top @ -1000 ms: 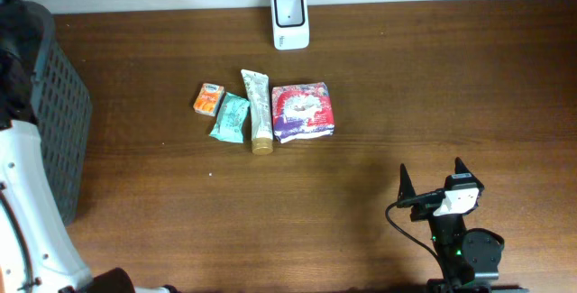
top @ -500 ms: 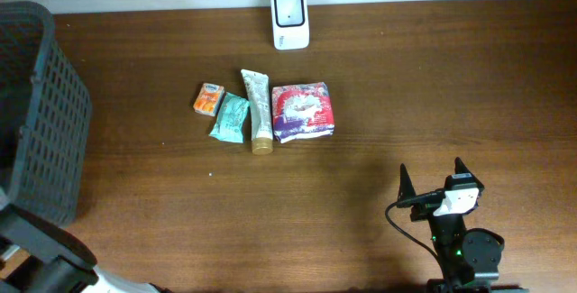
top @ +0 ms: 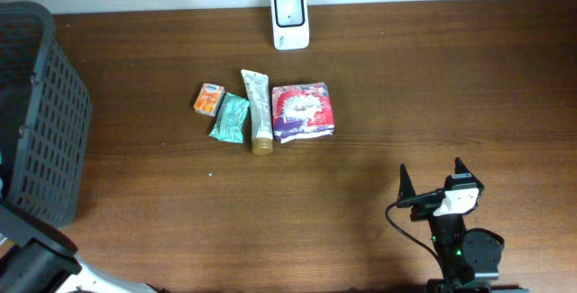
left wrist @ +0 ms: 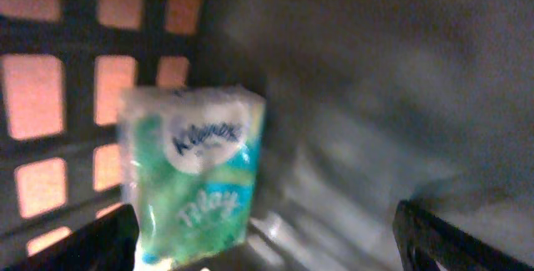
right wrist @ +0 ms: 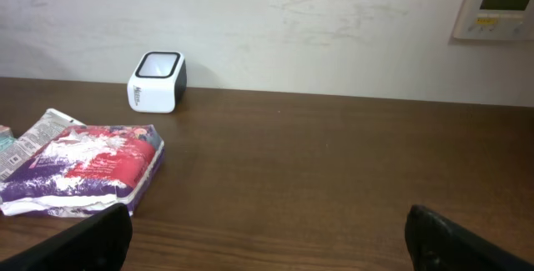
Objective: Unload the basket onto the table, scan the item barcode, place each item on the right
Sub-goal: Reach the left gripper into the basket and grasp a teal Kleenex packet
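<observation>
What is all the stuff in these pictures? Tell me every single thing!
scanner: one, white with a dark top, far edge of the table
small box: one, orange, left end of the middle row
packet: one, teal, right of the box
tube: one, pale with a gold cap, between packet and bag
bag: one, purple, red and white, right end of the row
basket: one, dark grey, table's left side
tissue pack: one, green and white, inside the basket
wall panel: one, cream, on the wall
table: one, brown wood
left hand: one, dark, open, inside the basket
right hand: one, dark, open, front right of the table
</observation>
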{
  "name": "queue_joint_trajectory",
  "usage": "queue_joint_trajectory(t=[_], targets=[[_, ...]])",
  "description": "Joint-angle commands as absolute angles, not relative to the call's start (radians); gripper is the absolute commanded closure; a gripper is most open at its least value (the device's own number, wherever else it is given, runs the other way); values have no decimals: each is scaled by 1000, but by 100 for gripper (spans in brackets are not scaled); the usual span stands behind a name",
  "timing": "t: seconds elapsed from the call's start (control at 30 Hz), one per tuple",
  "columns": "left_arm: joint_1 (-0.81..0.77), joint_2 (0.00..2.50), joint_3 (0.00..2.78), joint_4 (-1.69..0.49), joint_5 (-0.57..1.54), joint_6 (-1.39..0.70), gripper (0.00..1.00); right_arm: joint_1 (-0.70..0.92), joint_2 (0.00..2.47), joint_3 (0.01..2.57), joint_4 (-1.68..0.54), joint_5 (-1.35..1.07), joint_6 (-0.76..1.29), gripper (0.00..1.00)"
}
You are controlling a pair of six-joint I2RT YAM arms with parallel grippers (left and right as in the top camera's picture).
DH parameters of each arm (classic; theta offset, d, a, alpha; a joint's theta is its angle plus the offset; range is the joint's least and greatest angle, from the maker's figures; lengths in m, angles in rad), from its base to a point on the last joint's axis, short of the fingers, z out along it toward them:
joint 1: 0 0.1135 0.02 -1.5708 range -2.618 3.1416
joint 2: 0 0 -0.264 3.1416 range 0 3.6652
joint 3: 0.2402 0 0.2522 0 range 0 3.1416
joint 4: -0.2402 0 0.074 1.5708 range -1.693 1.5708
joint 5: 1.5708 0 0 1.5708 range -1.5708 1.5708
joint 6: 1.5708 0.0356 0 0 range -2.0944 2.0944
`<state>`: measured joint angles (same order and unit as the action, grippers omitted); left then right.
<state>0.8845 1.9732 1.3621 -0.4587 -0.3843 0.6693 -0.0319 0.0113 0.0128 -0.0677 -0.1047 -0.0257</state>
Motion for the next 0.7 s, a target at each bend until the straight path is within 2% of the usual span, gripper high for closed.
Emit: queue_joint_trajectory(t=[0.0, 0.07, 0.17, 0.23, 0.33, 0.4, 0.5, 0.53, 0.67], targets=[[894, 1979, 1362, -404, -442, 683, 7, -26, 6, 6, -72, -100, -18, 1], [894, 1979, 1362, -393, -438, 683, 14, -26, 6, 6, -72, -100, -18, 1], [908, 1980, 1362, -408, -390, 682, 16, -26, 6, 6, -72, -100, -18, 1], [956, 1981, 1362, -435, -307, 682, 32, -26, 6, 6, -72, -100, -18, 1], [1004, 1981, 1362, -435, -227, 682, 32, -26, 6, 6, -72, -100, -18, 1], [1019, 1981, 1362, -435, -197, 682, 54, -26, 6, 6, -72, -100, -18, 1], [1019, 1981, 1362, -434, -185, 682, 74, -26, 6, 6, -72, -100, -18, 1], [1019, 1981, 1362, -434, -152, 681, 99, -26, 6, 6, -72, -100, -18, 1], [1015, 1947, 1375, -430, -84, 566, 100, -26, 6, 6, -72, -100, -18, 1]])
